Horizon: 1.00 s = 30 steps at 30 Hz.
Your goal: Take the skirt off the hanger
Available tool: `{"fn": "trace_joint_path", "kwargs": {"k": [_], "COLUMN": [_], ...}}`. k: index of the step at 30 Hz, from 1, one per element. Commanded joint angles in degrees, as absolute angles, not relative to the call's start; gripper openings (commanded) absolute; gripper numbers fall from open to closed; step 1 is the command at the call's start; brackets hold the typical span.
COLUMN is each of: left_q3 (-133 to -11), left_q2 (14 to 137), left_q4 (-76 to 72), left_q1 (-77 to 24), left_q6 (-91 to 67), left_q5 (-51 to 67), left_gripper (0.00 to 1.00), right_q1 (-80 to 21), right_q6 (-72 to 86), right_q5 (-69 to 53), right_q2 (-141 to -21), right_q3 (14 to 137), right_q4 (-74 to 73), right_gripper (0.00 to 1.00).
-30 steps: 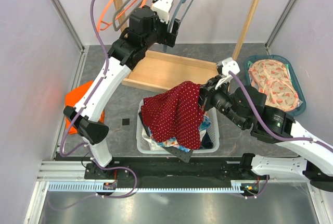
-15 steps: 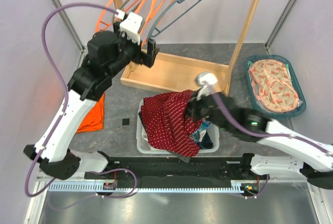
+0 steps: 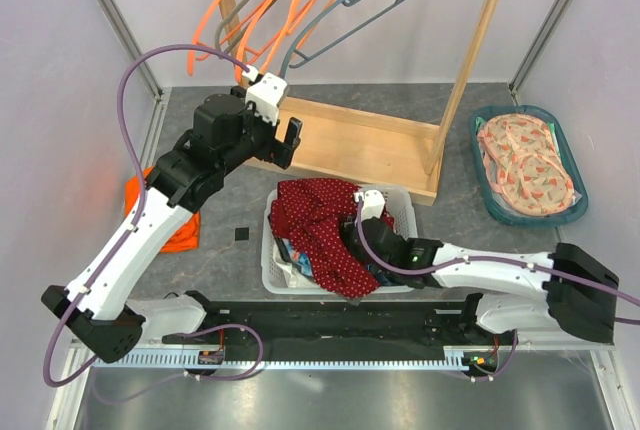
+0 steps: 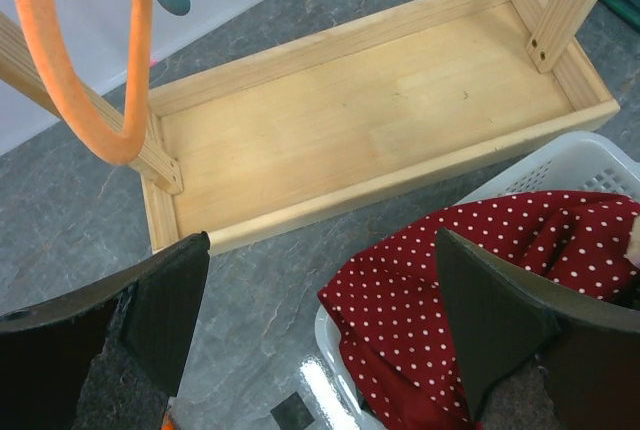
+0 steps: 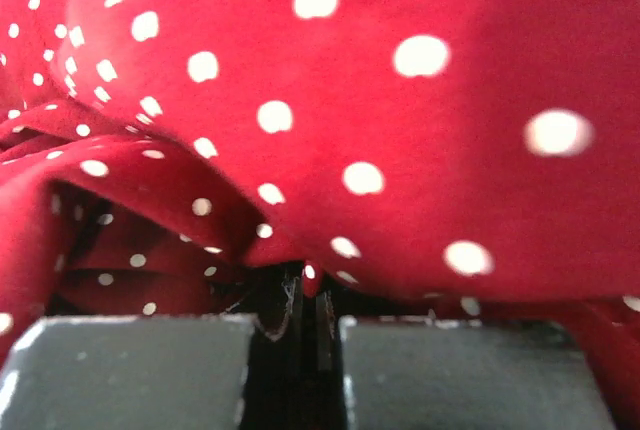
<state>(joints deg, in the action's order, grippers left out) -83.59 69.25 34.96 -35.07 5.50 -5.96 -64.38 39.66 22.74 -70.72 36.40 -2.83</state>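
Note:
The red polka-dot skirt point(image 3: 318, 225) lies bunched in the white basket point(image 3: 404, 206), off the hanger. It also shows in the left wrist view point(image 4: 470, 280) and fills the right wrist view point(image 5: 330, 100). My right gripper point(image 3: 354, 240) is low in the basket; in its wrist view point(image 5: 305, 300) the jaws are shut on a fold of the skirt. My left gripper point(image 3: 283, 140) is open and empty, above the floor between the wooden rack base point(image 4: 370, 120) and the basket, as its wrist view point(image 4: 325, 320) shows. A bare grey hanger point(image 3: 355, 10) hangs on the rod.
Several orange hangers point(image 3: 245, 10) hang at the rod's left end. A teal basket of patterned cloth point(image 3: 528, 162) stands at the right. Orange cloth point(image 3: 175, 230) lies on the floor at the left. Other clothes lie under the skirt in the white basket.
My right gripper has lowered the skirt into the white basket. My left arm has swung down and left, away from the rod. The grey hanger now hangs bare.

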Motion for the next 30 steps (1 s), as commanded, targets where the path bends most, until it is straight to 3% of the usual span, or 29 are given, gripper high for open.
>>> {"fn": "trace_joint_path", "kwargs": {"k": [1, 4, 5, 6, 7, 10, 15, 24, 30], "left_q3": [-81.74, -80.77, -80.42, -80.25, -79.9, -79.28, -79.1, -79.72, -79.19], "left_q2": [66.97, 66.97, 66.97, 67.06, 67.15, 67.24, 66.97, 66.88, 66.36], "left_q4": [32.52, 31.99, 31.99, 31.91, 31.73, 31.47, 31.46, 31.38, 31.46], "left_q1": [-35.07, -35.07, -35.07, -35.07, -35.07, -34.89, -34.63, -34.45, -34.1], "left_q6": [7.03, 7.12, 7.21, 7.12, 7.29, 7.56, 7.47, 7.47, 7.82], "left_q5": [-6.85, -7.03, -7.03, -7.03, -7.21, -7.91, -7.65, -7.91, -7.91], "left_gripper": [1.0, 1.0, 0.99, 1.0, 1.0, 1.0, 1.0, 1.0, 1.0], "right_q1": [-64.25, -64.34, -64.34, -64.34, -64.34, -64.34, -64.34, -66.35, -67.59], "right_q6": [47.1, 47.99, 47.99, 47.47, 47.2, 45.09, 42.81, 35.69, 33.23], "right_q5": [23.03, 22.15, 22.76, 24.42, 25.65, 29.61, 33.4, 25.66, 27.33], "right_q2": [-81.9, -85.16, -84.99, -83.6, -82.45, -77.09, -69.89, -67.59, -70.48], "right_q3": [29.1, 29.44, 29.79, 31.36, 32.42, 38.48, 53.22, 74.86, 85.15], "right_q4": [-5.89, -8.59, -10.09, -13.85, -16.15, -26.69, -45.22, -59.75, -65.48], "right_gripper": [0.0, 0.02, 0.27, 0.45, 0.69, 0.98, 0.98, 0.98, 0.83]}}
